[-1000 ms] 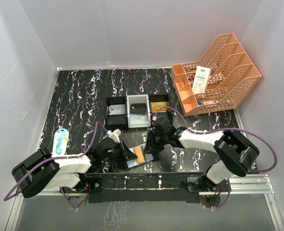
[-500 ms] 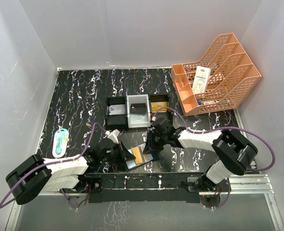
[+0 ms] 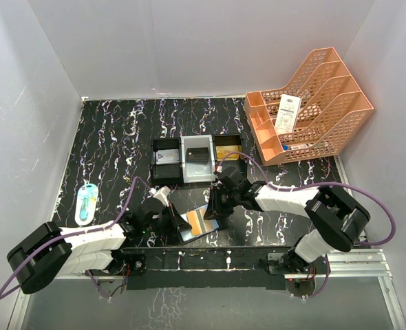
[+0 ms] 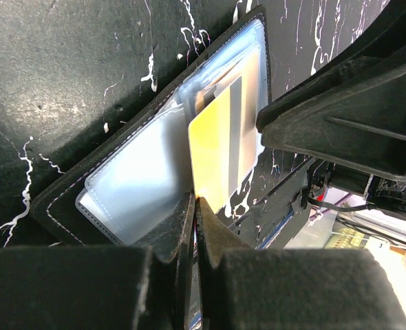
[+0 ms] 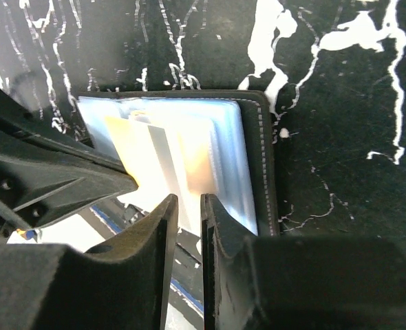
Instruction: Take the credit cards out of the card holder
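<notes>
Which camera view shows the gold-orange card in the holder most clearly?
Left wrist: the gold-orange card fills mid-frame, sticking out of the card holder. Right wrist shows it washed out by glare; top external shows it only as a small orange patch.

Two-panel blue-grey card holder (image 3: pixel 197 222) near the front edge of a black marbled table (image 3: pixel 113 137).
Gold-orange plastic credit card (image 4: pixel 213 148) in it; left gripper (image 4: pixel 195 206) at its left, right gripper (image 5: pixel 188 206) at its right; three small bins (image 3: pixel 196 159) behind; orange mesh file rack (image 3: pixel 313 113) at rear right.
</notes>
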You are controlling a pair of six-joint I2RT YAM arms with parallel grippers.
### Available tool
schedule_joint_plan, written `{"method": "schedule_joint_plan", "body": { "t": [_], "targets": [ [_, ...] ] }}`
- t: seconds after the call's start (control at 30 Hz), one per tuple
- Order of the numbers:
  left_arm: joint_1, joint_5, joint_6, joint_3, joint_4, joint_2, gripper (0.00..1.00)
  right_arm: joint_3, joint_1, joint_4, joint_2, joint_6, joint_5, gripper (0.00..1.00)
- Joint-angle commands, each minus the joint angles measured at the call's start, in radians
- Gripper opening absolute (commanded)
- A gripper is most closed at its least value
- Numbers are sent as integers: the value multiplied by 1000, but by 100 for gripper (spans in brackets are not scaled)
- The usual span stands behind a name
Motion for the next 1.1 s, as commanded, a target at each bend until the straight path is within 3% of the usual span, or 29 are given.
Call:
{"method": "schedule_joint_plan", "body": {
  "t": [0.0,0.43,0.67,1.07],
  "targets": [
    [-3,-13,23,33,-21,0,0,67,5,17,-48,-24,-43,20],
    [-3,-14,6,34,12,15,0,26,15,43,60,-5,-42,23],
    [-4,-2,-28,10,123,42,25,-23,16,90,52,27,-52,22],
    [-3,-11,-73,-5,200,86,29,-41,15,117,43,31,-66,21]
  ]
}}
